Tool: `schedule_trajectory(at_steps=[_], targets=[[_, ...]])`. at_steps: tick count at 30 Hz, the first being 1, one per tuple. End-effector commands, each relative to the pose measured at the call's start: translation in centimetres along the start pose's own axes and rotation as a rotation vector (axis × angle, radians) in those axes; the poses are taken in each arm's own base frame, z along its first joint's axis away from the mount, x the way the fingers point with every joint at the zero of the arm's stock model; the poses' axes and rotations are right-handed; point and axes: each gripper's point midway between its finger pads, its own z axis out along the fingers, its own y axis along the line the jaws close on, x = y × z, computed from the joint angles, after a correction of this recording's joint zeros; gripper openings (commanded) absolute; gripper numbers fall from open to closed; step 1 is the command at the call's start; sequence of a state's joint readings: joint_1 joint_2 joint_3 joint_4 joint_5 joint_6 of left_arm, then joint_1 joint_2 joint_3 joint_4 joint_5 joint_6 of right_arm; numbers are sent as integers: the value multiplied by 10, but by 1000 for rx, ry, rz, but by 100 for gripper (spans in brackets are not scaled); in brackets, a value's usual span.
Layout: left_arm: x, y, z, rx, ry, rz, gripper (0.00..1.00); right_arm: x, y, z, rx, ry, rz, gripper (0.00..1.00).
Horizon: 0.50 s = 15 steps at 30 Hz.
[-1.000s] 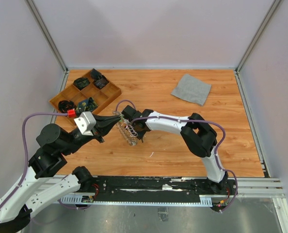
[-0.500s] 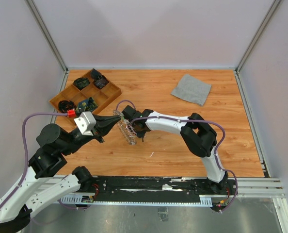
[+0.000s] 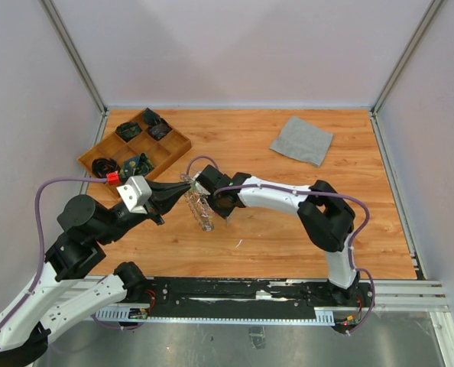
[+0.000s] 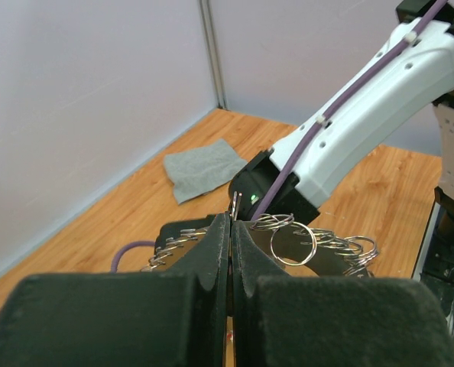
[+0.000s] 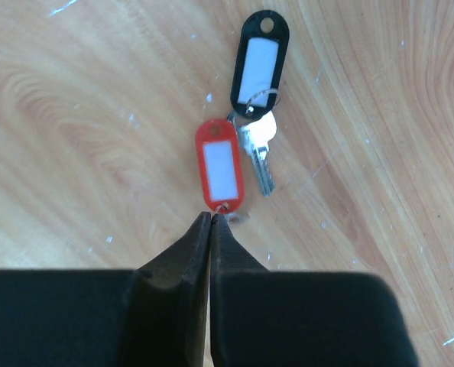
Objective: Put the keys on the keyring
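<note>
Left pincer: my left pincer (image 4: 231, 223) is pressed together, with a thin bit of the keyring (image 4: 292, 243) standing up between its tips.
Keyring: from above it runs edge-on from those tips toward the near edge of the table, between my two pincers and just beside my right wrist (its rim is a fringe of small silver loops).
Right pincer: my right pincer (image 5: 212, 218) is closed tight too. Its tips meet at the lower end of the red tag (image 5: 219, 170). Whether the tag's small loop is caught between them, I cannot tell.
Keys: the keys (image 5: 259, 149) lie on the table (image 5: 74, 115) just ahead of my right tips. One silver blade shows beside the red tag, below the black tag (image 5: 259, 61) with its white label.
Tray: the wooden tray (image 3: 175, 143) sits at the far left. Several of its compartments hold small dark things, some with green on them, too small to name.
Cloth: the grey cloth (image 3: 302, 140) lies flat at the far right, well apart.
</note>
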State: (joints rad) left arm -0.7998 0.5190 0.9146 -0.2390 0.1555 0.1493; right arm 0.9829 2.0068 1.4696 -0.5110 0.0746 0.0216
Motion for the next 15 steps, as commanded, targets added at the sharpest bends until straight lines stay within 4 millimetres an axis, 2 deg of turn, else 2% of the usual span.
schedule_trajectory(at_steps=[1, 7, 9, 15], targets=[[-27, 3, -1, -5, -86, 16, 1, -19, 0, -38, -126, -147, 35, 1], [-24, 1, 1, 2, -81, 8, 0, -20, 21, -84, -398, -326, 45, 1], [-24, 1, 1, 5, -82, 5, 1, -30, 17, -100, -412, -419, 71, 1], [-25, -1, 2, 12, -87, -5, 0, -33, 8, -146, -452, -604, 80, 1]])
